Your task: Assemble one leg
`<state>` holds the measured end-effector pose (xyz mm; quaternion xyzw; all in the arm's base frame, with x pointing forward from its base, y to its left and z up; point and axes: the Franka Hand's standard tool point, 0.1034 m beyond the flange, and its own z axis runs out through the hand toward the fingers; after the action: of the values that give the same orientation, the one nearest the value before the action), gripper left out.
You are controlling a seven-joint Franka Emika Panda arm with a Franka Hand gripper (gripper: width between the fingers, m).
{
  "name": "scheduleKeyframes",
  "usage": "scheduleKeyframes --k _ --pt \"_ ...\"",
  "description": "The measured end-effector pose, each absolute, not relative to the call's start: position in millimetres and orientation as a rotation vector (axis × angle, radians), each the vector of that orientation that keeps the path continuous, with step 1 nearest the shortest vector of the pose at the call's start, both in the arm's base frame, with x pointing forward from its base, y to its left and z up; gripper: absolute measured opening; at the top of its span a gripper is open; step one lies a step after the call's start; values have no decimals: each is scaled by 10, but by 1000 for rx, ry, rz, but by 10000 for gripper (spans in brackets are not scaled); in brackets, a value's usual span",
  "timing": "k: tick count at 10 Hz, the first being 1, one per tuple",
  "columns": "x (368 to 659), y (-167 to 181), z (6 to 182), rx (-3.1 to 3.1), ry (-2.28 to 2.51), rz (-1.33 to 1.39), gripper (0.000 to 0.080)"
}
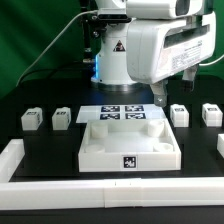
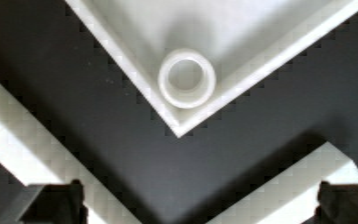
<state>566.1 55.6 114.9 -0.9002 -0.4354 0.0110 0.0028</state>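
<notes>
The claw hangs spread and empty above the corner of the white rails, well right of centre in the exterior frame. In the wrist view its dark fingertips stand wide apart with nothing between them. Beyond them lie the panel's corner and one round socket.

The nearest leg stands on the tabletop just right of the claw, untouched. The rightmost leg is near the frame's right edge, and the leftmost leg and the second leg wait at the left.

The trouble I'd expect comes from that position. The claw is over the corner of the white rails, not over a leg, so a straight drop would likely strike the rails. If it slides sideways too low, a finger could clip the nearest leg and topple it. A grip taken off-centre on so stubby a post might squirt it out.

The tabletop is matte black, with white rails along its left and lower edges. The marker board lies flat behind the panel. The backdrop is dark, and a cable trails at upper left.
</notes>
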Motion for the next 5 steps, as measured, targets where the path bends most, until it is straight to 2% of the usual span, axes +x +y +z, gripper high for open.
scheduleKeyframes --k 5 --pt "5660 556 1146 -2823 -1365 35 650"
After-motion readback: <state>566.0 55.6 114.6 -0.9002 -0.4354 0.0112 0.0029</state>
